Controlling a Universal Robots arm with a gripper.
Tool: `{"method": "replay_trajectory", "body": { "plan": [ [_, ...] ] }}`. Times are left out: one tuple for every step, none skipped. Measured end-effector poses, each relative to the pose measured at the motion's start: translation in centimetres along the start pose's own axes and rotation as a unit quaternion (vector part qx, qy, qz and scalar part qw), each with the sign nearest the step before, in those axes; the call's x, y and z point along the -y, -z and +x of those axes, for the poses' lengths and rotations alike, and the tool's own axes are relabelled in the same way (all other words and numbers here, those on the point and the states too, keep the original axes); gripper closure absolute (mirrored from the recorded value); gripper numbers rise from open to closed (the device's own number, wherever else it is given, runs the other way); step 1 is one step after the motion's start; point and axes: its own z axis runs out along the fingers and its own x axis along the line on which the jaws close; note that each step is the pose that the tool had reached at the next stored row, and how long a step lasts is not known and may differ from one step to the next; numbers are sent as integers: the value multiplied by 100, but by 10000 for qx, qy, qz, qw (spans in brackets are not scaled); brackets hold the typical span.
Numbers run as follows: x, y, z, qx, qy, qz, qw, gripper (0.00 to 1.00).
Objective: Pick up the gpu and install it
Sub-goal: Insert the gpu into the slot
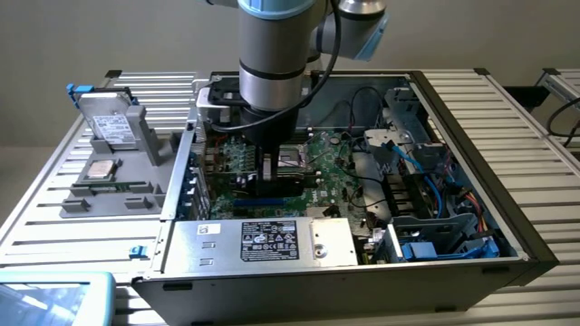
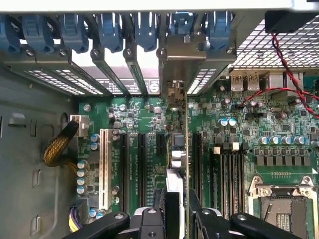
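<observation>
Gpu (image 2: 180, 130), 1, upright in 1 pincer's (image 2: 177, 215) tight grip, over 1 motherboard (image 2: 133, 115)

- An open computer case (image 1: 317, 299) is sitting on the slatted counter (image 1: 517, 102).
- A silver hard drive (image 1: 115, 129) is standing upright in a grey tray (image 1: 136, 193), at the exterior view's left of the case.
- A square chip (image 1: 102, 170) is lying flat on that tray.
- A labelled power supply (image 1: 272, 241) is sitting along the case's near wall.
- Red and black twisted wires (image 2: 289, 64) are trailing inside the case.
</observation>
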Motion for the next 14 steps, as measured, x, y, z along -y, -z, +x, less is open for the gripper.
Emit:
{"method": "replay_trajectory", "body": {
  "plan": [
    [0,-1,0,10,0,-6,10000,71],
    [0,-5,0,22,2,-13,10000,71],
    [0,-9,0,29,2,-17,10000,71],
    [0,-12,0,37,2,-18,10000,71],
    [0,-13,1,42,2,-19,10000,71],
    [1,-14,1,42,3,-19,10000,71],
    [0,-18,1,43,2,-19,10000,71],
    [0,-23,1,44,3,-18,10000,71],
    [-2,-27,1,43,3,-18,10000,71],
    [-5,-33,1,43,3,-19,10000,71],
    [-6,-38,1,43,3,-18,10000,71],
    [-7,-41,2,43,3,-19,10000,71],
    [-8,-43,2,45,3,-19,10000,71],
    [-13,-45,1,51,3,-19,10000,71]
  ]
}}
